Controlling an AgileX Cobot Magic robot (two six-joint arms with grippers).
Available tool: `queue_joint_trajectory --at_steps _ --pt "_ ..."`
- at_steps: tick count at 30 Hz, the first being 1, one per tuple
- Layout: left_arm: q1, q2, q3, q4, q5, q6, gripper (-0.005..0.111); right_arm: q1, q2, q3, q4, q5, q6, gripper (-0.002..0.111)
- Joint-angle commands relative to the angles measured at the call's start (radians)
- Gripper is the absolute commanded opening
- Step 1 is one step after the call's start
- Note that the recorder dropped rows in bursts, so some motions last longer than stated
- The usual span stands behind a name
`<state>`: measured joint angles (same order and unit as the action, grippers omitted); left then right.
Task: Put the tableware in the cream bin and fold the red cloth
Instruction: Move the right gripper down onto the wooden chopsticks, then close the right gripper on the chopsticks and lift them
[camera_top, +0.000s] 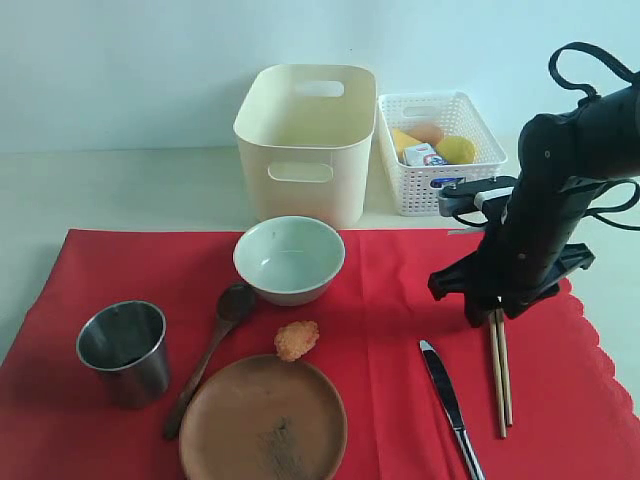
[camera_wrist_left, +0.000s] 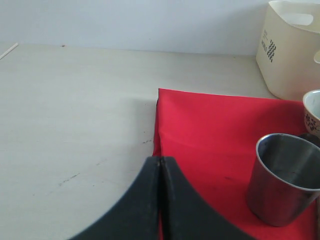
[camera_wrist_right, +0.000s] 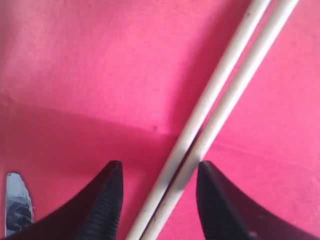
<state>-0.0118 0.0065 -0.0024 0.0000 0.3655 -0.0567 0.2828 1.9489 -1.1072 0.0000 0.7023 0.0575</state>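
On the red cloth (camera_top: 390, 300) lie a pale bowl (camera_top: 289, 258), a steel cup (camera_top: 123, 350), a dark wooden spoon (camera_top: 210, 355) and a brown plate (camera_top: 263, 420). The cream bin (camera_top: 305, 140) stands behind the bowl, off the cloth. My right gripper (camera_top: 497, 315) hangs low over the far end of a pair of chopsticks (camera_top: 500, 370). In the right wrist view it (camera_wrist_right: 159, 167) is open, with the chopsticks (camera_wrist_right: 207, 97) lying between its fingers on the cloth. My left gripper (camera_wrist_left: 161, 159) is shut and empty at the cloth's (camera_wrist_left: 220, 130) left edge, with the cup (camera_wrist_left: 287, 175) close by. It is out of the exterior view.
A table knife (camera_top: 450, 405) lies left of the chopsticks, its tip (camera_wrist_right: 17, 202) beside my right gripper. A fried food piece (camera_top: 297, 340) sits between bowl and plate. A white lattice basket (camera_top: 440, 150) with food stands right of the bin. Bare pale table (camera_wrist_left: 75, 125) extends left of the cloth.
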Motion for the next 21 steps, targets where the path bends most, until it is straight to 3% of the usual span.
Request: queue_joint_trajectory --at_steps 1,15,17,21 --pt "0.001 -0.007 0.002 -0.006 -0.011 -0.004 0.000 -0.009 0.002 -0.008 -0.011 -0.015 0.024 0.046" --pt "0.001 -0.007 0.002 -0.006 -0.011 -0.004 0.000 -0.017 0.065 -0.008 -0.008 -0.021 0.034 0.045" --pt "0.001 -0.007 0.002 -0.006 -0.011 -0.004 0.000 -0.017 0.066 -0.008 -0.028 -0.030 0.034 0.039" --pt "0.001 -0.007 0.002 -0.006 -0.011 -0.004 0.000 -0.017 0.061 -0.008 -0.091 -0.057 0.060 0.014"
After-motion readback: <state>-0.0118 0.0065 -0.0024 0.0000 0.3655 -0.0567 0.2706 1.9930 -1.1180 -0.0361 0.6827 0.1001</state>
